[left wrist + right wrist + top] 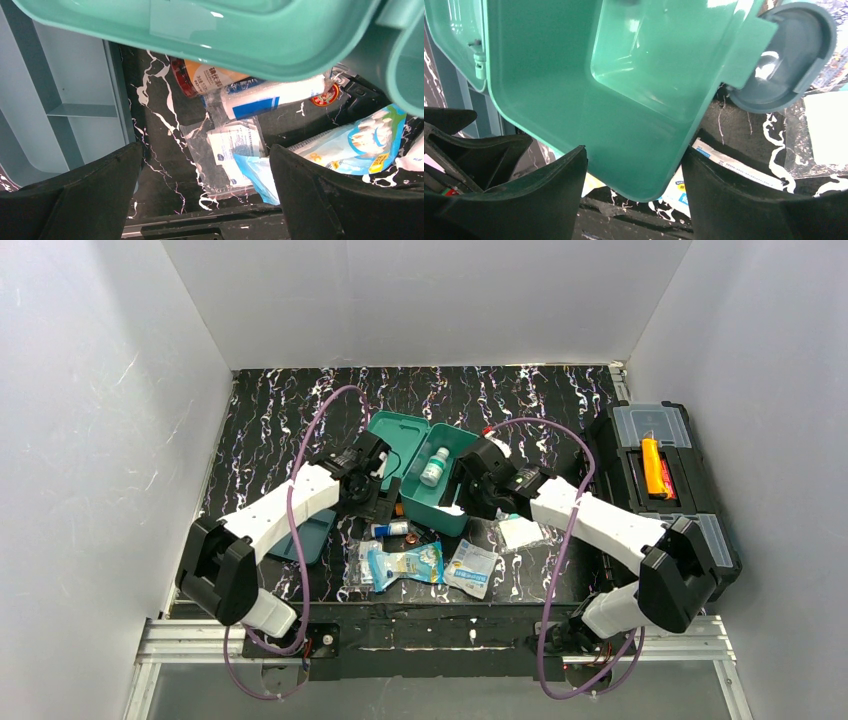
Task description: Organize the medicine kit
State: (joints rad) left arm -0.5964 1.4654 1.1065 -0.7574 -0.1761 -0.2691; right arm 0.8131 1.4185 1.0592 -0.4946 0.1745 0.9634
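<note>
The teal medicine kit lies open at mid-table with its lid folded back. A small white bottle lies inside it. Its darker blue-teal inner tray lies apart on the table to the left and shows in the left wrist view. My left gripper is open and empty at the kit's left side, above loose packets. My right gripper is open at the kit's right side. A rounded corner of the kit sits between its fingers.
A brown bottle, a white tube, a clear sachet bag and blue-white packets lie in front of the kit. A white packet lies to the right. A black toolbox stands at the right edge.
</note>
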